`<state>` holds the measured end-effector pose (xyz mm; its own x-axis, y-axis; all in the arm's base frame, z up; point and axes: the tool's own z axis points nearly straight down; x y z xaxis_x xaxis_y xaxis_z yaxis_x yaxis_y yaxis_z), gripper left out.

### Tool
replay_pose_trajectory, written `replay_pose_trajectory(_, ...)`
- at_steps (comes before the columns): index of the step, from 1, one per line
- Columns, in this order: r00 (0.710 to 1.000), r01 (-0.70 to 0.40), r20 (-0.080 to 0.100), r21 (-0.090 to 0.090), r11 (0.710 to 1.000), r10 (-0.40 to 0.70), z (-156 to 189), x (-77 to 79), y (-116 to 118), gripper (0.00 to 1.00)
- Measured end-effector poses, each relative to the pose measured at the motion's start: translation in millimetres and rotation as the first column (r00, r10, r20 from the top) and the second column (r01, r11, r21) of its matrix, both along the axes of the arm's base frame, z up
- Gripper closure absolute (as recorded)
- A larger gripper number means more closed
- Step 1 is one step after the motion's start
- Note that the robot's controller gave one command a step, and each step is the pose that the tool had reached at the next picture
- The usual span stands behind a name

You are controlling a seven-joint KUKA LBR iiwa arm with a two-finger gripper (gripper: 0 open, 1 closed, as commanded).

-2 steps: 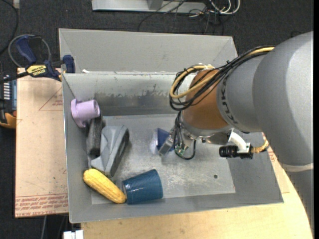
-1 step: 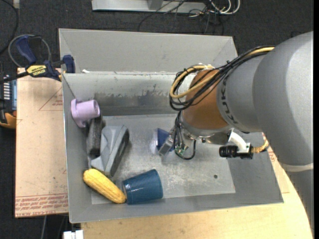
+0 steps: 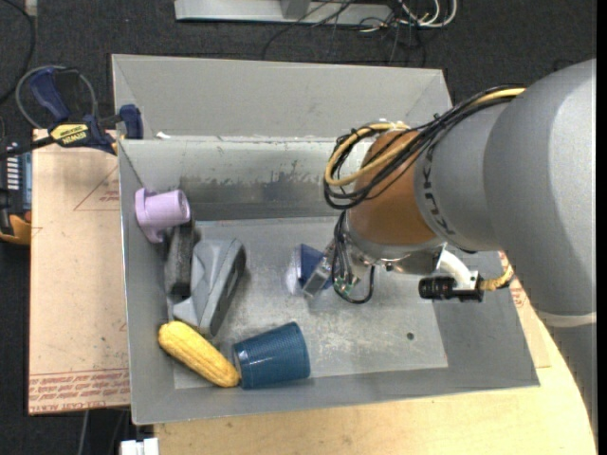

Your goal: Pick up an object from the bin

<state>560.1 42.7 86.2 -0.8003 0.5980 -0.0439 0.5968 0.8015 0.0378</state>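
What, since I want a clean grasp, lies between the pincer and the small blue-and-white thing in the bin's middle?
Nothing visible. The pincer is right beside the small blue-and-white thing, at its right in the view. The blue cup and yellow corn cob lie apart, nearer the front.

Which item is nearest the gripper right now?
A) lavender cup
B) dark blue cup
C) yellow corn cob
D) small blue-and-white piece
D: the gripper sits right beside the small blue-and-white piece in the middle of the bin, while the yellow corn cob, lavender cup and dark blue cup all lie further to the left.
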Motion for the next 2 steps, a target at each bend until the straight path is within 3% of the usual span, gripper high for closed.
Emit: replay_pose_trajectory(2, 1.0, -0.002, -0.004, 0.001, 1.0, 0.002, 12, -1.0, 0, 1.0)
